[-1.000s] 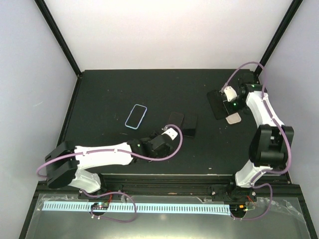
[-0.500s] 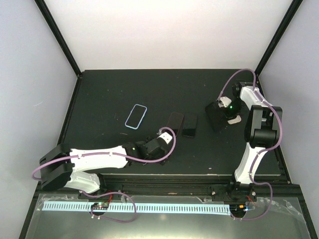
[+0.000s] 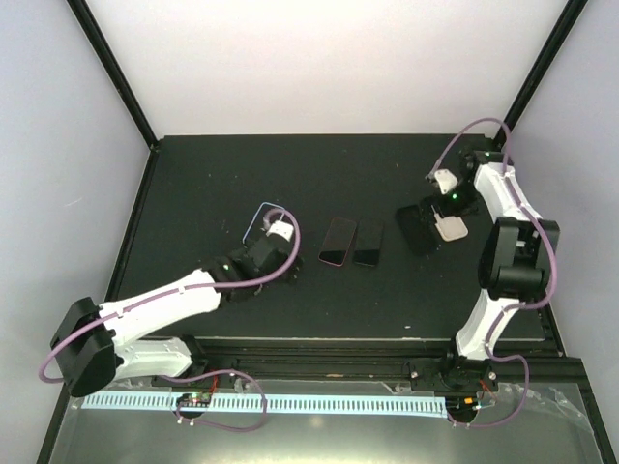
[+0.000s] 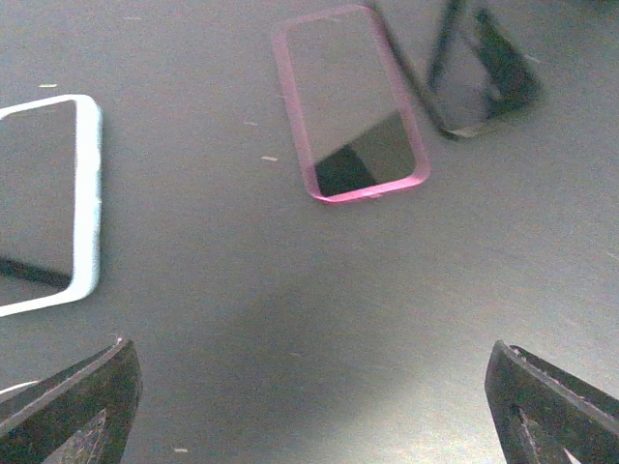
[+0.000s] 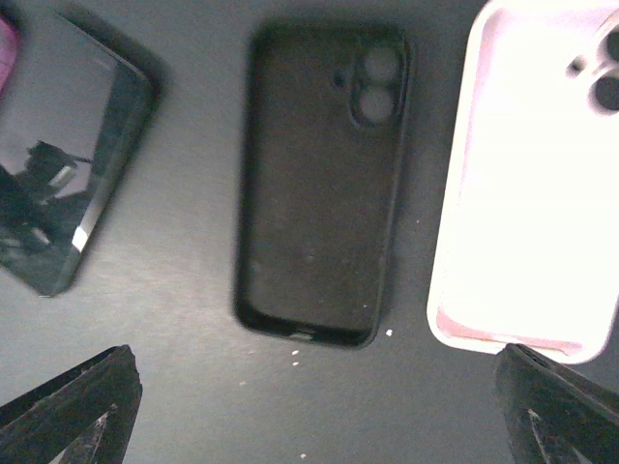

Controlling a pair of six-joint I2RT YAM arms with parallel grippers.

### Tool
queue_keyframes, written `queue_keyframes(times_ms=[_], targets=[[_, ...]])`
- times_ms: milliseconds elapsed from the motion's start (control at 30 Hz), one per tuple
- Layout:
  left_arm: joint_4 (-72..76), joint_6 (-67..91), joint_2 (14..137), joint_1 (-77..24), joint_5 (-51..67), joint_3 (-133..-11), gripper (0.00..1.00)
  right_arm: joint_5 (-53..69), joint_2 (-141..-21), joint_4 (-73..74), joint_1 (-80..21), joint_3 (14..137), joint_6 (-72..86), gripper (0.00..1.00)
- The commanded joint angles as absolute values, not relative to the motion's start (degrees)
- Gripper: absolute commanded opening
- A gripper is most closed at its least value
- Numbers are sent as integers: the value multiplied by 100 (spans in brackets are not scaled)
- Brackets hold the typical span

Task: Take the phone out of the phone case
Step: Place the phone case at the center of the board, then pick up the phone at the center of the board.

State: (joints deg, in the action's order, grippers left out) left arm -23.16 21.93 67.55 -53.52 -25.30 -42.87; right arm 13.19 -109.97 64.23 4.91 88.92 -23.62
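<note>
The phone, with a black screen and a thin pink edge, lies bare and flat mid-table. To its left lies the pale blue phone case, its rim framing a dark glossy face; in the top view my left wrist partly covers the case. My left gripper hangs open over bare table between the two, holding nothing. My right gripper is open at the back right, above two other cases.
A plain black phone lies just right of the pink-edged one. An empty black case and an empty white case with a pinkish inside lie side by side under the right gripper. Black corner posts stand at the table's back.
My left arm swung left from beside the two phones to the pale blue case, jaws widening. My right gripper opened and let go of the black case, which now lies flat.
</note>
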Motion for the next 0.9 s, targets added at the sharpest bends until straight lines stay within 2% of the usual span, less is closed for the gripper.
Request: queue_keyframes(times_ms=[0, 133, 300, 367, 433, 500, 567, 667, 767, 867], targets=[[-2539, 2302, 6698, -4430, -2356, -4708, 99, 2087, -9717, 6609, 494, 8853, -2306, 100], [-2404, 2361, 6913, -3763, -1997, -4936, 99, 2537, -8627, 6220, 368, 8598, -1883, 100], [-2359, 2245, 7788, -3068, -1364, -5469, 99, 2822, -6962, 4276, 220, 7484, -1071, 100], [-2755, 2214, 8451, -2735, -1229, -6103, 99, 3134, -6384, 3252, 226, 6747, -675, 100], [-3284, 2173, 9250, -2553, -1255, -6887, 99, 3193, -5845, 1766, 233, 5462, 182, 100], [-3358, 2066, 9706, -2422, -1175, -7234, 99, 4088, -5601, 1063, 243, 4666, 333, 100], [-3251, 1980, 9944, -2316, -1123, -7329, 99, 4711, -5591, 1479, 226, 4733, 19, 100], [-2992, 1959, 10089, -2127, -922, -7265, 99, 4581, -5778, 2781, 227, 5334, -276, 100], [-2962, 1913, 10343, -2022, -741, -7375, 99, 4960, -5956, 4051, 230, 5893, -1033, 100], [-3185, 1898, 10772, -1952, -811, -7717, 99, 5025, -5687, 3781, 223, 5258, -1100, 100]])
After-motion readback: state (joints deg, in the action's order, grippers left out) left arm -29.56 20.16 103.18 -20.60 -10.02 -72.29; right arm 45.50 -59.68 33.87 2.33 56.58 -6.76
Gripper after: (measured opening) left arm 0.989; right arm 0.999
